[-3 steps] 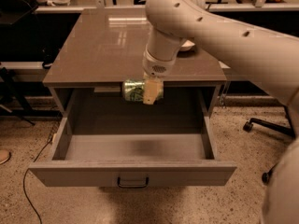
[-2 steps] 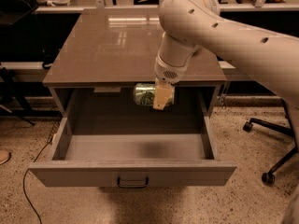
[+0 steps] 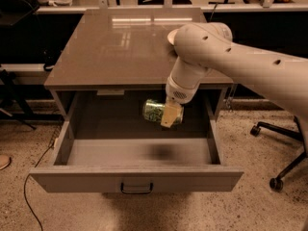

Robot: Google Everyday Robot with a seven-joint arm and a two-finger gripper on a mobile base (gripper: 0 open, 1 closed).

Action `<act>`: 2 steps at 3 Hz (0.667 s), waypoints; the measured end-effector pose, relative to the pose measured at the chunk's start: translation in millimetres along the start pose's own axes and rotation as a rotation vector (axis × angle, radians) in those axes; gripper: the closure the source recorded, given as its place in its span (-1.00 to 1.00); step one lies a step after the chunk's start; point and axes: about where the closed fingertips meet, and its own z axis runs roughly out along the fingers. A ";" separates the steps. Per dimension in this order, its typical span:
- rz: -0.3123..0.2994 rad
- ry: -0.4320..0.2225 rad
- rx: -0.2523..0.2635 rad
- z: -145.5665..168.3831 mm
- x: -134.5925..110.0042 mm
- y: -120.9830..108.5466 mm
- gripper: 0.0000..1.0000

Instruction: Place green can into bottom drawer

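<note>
The green can (image 3: 156, 112) lies on its side in my gripper (image 3: 169, 114), held in the air inside the open bottom drawer (image 3: 134, 178), above the drawer floor toward its right half. The gripper is shut on the can, with one beige finger (image 3: 171, 115) across its front. The drawer is pulled fully out, with a small dark pull handle (image 3: 136, 189) on its front panel. A dark shadow of the can falls on the drawer floor below it.
The brown table top (image 3: 120, 47) sits above the drawer. A pale bowl (image 3: 172, 36) is partly hidden behind my arm (image 3: 231, 57). An office chair base (image 3: 281, 170) stands on the floor to the right. A cable (image 3: 31, 177) runs on the floor at left.
My gripper has moved to the right and down with the can, going deeper into the drawer opening.
</note>
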 end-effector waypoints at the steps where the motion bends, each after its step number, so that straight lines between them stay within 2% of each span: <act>1: 0.077 -0.034 0.036 30.5 -9.8 0.0 1.00; 2: 0.162 -0.066 0.066 56.3 -25.7 -1.7 0.67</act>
